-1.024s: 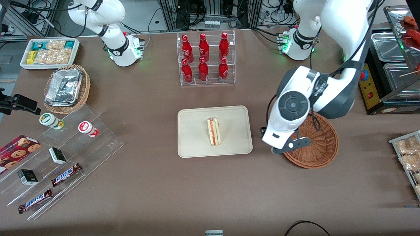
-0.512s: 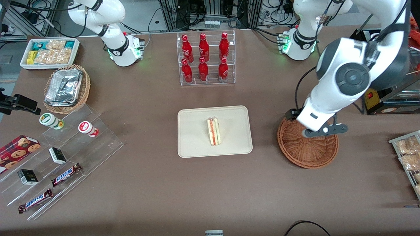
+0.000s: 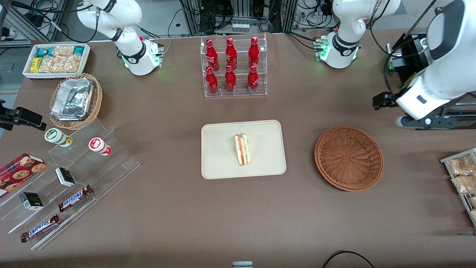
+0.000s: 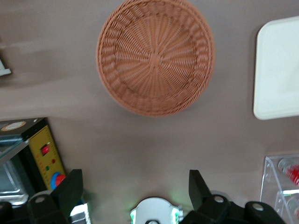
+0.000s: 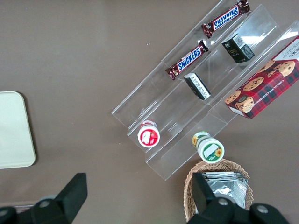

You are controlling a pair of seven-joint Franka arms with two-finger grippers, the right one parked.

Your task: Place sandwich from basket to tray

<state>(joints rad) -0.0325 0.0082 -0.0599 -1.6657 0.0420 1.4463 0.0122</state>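
Front view, sandwich: the sandwich (image 3: pixel 242 149) lies near the middle of the tray (image 3: pixel 219 163), well inside the rim, its striped filling edge turned up.
Front view, basket: the basket (image 3: pixel 349 158) sits apart from the tray, toward the working arm's end of the table, with nothing in it.
Front view, gripper: the gripper (image 3: pixel 381 101) hangs above the table, farther from the camera than the basket and well away from the sandwich.
Front view, risk: the placing looks done. The wedge seems to rest on a narrow face, so a knock to the table or tray could topple it.
Left wrist view, gripper: the gripper (image 4: pixel 133 179) has its fingers (image 4: pixel 71 186) spread wide with nothing between them. The basket (image 4: pixel 155 56) and an edge of the tray (image 4: pixel 280 70) are in sight.
Left wrist view, risk: a yellow control box (image 4: pixel 46 156) sits close to the fingers, and a careless swing could clip it.
Right wrist view, tray: only one end of the tray (image 5: pixel 14 130) shows, and the sandwich is out of sight.
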